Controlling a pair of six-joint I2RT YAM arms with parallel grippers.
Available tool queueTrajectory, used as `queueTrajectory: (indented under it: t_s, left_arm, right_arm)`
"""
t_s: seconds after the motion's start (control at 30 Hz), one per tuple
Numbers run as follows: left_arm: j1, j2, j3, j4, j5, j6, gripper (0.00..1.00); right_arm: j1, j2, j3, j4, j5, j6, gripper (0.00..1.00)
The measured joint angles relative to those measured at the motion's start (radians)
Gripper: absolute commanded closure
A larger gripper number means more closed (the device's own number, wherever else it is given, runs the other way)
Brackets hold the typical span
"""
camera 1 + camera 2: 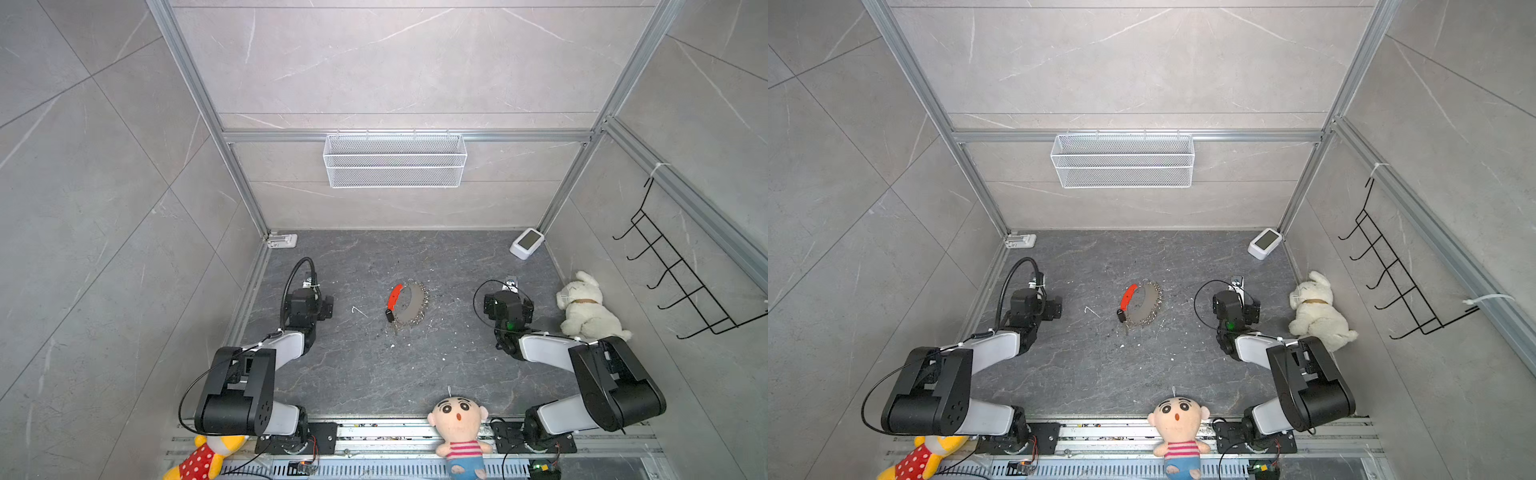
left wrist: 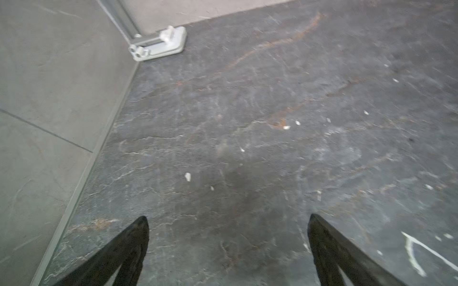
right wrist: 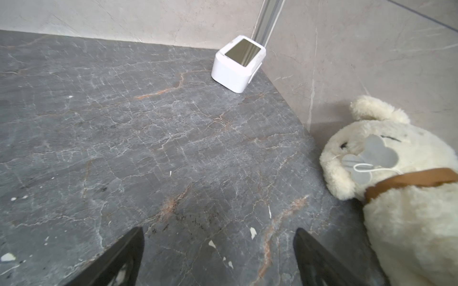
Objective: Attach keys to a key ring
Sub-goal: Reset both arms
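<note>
The key ring (image 1: 412,304) lies flat near the middle of the dark stone table (image 1: 357,374), a loop with a red strip (image 1: 394,296) on one side and a grey band fringed with silver rings. The keys, a small black fob (image 1: 390,316), lie at its near end, touching it; both show in both top views (image 1: 1144,305). My left gripper (image 2: 226,218) stands open over bare table, left of the ring. My right gripper (image 3: 219,230) is open too, over bare table right of the ring. Neither wrist view shows the ring or the fob.
A white box with a screen (image 1: 527,243) sits in the back right corner, a white plush dog (image 1: 586,309) against the right wall beside my right arm. A white bracket (image 1: 282,240) is back left. A doll (image 1: 457,419) sits at the front edge. A mesh basket (image 1: 395,160) hangs on the back wall.
</note>
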Motion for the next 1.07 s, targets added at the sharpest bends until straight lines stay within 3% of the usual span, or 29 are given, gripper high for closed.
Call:
queueTrajectory:
  t_s: [0.13,0.3,0.53,1.07]
  left_arm:
    - [0.072,0.060,-0.111,0.175,0.030,-0.047,0.00]
    - [0.082,0.075,-0.135,0.232,0.046,-0.077,0.00]
    - [0.082,0.075,-0.122,0.272,0.044,-0.093,0.00]
    - [0.082,0.075,-0.122,0.272,0.045,-0.095,0.00]
  right_arm:
    - [0.000,0.000,-0.070,0.138,-0.074,-0.034,0.01]
    - [-0.039,0.034,-0.103,0.292,-0.184,-0.056,0.01]
    - [-0.046,0.055,-0.111,0.328,-0.250,-0.063,0.01]
    - [-0.053,0.055,-0.109,0.328,-0.277,-0.063,0.01]
